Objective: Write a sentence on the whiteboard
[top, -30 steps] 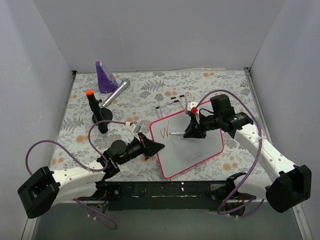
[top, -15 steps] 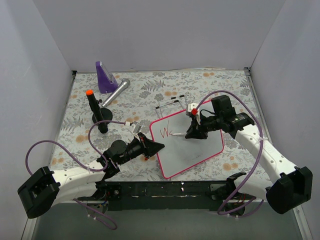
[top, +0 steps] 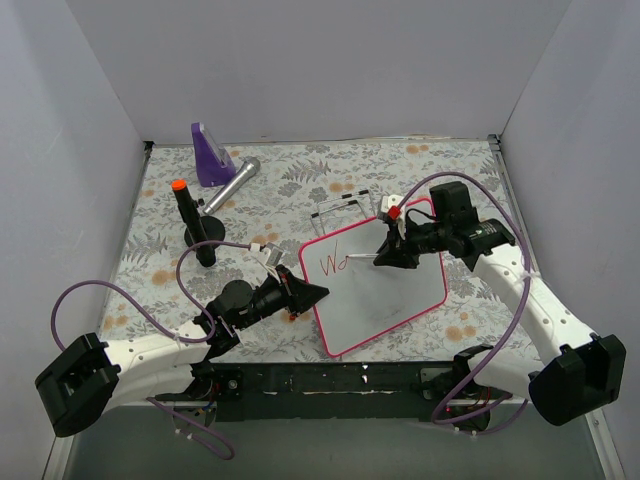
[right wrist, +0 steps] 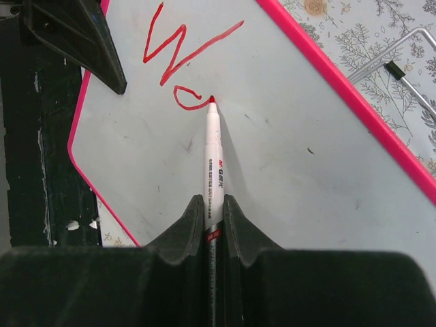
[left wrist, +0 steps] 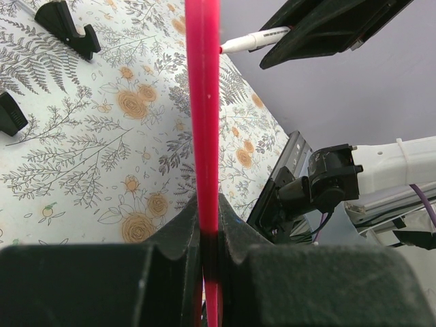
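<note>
Right claw (top: 392, 256) has shifted rightward off the W, clamped on the marker (right wrist: 212, 160), now looping a second letter. Left claw (top: 318, 293) pinches the whiteboard (top: 390, 300) frame. The sentence (right wrist: 204, 51) is barely begun.

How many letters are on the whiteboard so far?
2: a complete W on the whiteboard, and beside it an unfinished loop at the marker tip. None seem hidden.
</note>
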